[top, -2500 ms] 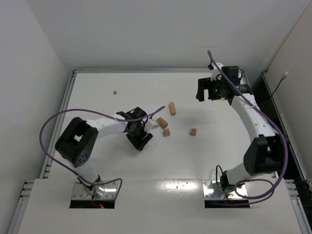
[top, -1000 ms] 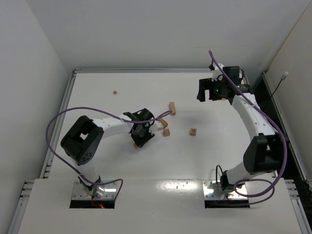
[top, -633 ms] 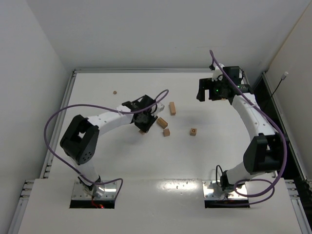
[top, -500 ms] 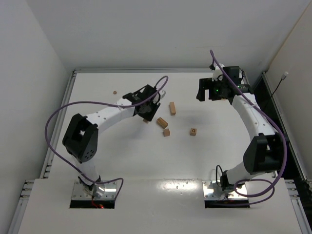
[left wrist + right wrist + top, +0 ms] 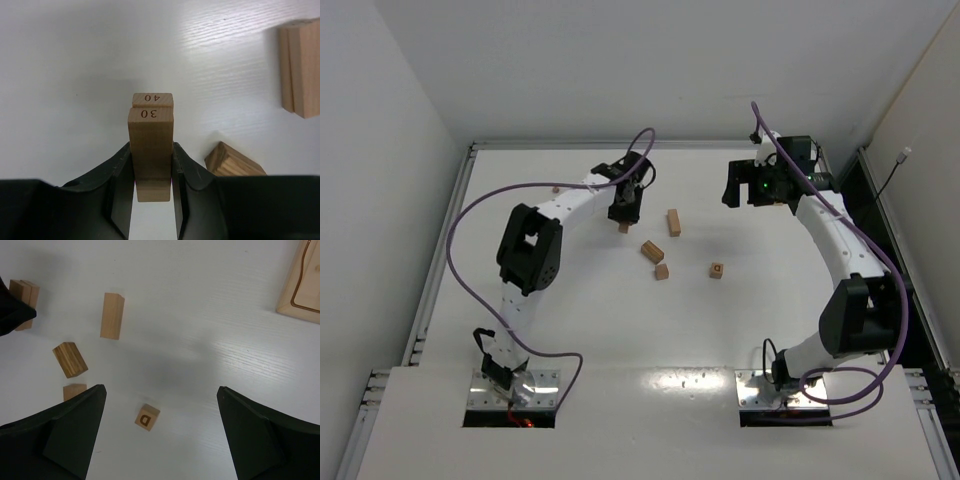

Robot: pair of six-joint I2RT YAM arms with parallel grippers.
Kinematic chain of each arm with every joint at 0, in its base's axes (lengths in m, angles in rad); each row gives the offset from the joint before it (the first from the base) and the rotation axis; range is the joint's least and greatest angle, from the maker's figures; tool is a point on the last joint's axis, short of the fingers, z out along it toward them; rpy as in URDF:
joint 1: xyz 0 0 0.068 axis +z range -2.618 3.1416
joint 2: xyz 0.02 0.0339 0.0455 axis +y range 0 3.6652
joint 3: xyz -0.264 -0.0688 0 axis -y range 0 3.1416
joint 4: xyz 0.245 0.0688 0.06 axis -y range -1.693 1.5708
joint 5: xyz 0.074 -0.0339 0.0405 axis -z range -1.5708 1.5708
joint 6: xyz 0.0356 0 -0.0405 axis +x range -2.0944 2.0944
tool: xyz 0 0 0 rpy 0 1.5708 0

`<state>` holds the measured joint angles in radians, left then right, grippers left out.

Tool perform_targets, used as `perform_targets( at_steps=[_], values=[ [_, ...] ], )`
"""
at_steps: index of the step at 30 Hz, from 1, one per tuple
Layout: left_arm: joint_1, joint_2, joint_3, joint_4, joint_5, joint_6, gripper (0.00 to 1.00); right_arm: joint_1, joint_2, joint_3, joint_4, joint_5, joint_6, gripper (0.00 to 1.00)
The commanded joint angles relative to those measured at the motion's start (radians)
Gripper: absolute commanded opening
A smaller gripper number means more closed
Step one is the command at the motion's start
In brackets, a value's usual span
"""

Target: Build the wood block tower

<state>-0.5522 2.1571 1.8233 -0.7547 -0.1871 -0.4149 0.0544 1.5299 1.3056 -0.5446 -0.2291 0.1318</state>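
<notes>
My left gripper (image 5: 624, 212) (image 5: 151, 150) is shut on a light wooden bar (image 5: 150, 145) (image 5: 623, 228) marked 30, far out over the table. A second bar marked 40 (image 5: 152, 98) sits right against it; I cannot tell whether it is gripped too. The wood block tower's other pieces lie loose and apart: a long bar (image 5: 673, 222) (image 5: 112, 316), a grained block (image 5: 652, 250) (image 5: 234, 161), a small cube (image 5: 662, 271) and a cube lettered D (image 5: 717, 270) (image 5: 147, 417). High at the far right, my right gripper (image 5: 733, 195) (image 5: 161, 388) is open and holds nothing.
A flat pale-wood tray (image 5: 300, 290) lies at the far right, under the right arm. A tiny brown bead (image 5: 556, 188) sits at the far left beside the left arm. The left arm's purple cable loops over the table's left side.
The left arm has swung from mid-table out to the far side, carrying its bar past the loose blocks. The right arm has stayed still.
</notes>
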Motion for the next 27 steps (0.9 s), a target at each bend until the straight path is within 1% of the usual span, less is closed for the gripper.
perform_targets(
  at_steps=[1,4,7,12,14,27],
  values=[
    [0.003,0.032,0.079,-0.029,0.025,-0.059,0.0,-0.004,-0.013,0.006,0.026,-0.019,0.009,0.9],
    [0.012,0.053,0.091,-0.029,0.034,-0.082,0.0,-0.004,-0.013,-0.003,0.026,-0.019,0.009,0.9],
    [0.021,0.078,0.114,-0.011,0.093,-0.082,0.0,-0.004,-0.013,-0.003,0.026,-0.01,0.018,0.9],
    [0.021,0.119,0.166,0.0,0.115,-0.093,0.0,-0.004,-0.013,-0.003,0.026,-0.01,0.028,0.9],
    [0.021,0.13,0.188,0.0,0.146,-0.102,0.0,-0.004,-0.013,-0.003,0.026,-0.01,0.028,0.9],
    [0.012,0.213,0.264,0.057,0.198,-0.14,0.0,-0.004,-0.004,-0.003,0.026,-0.01,0.037,0.9]
  ],
)
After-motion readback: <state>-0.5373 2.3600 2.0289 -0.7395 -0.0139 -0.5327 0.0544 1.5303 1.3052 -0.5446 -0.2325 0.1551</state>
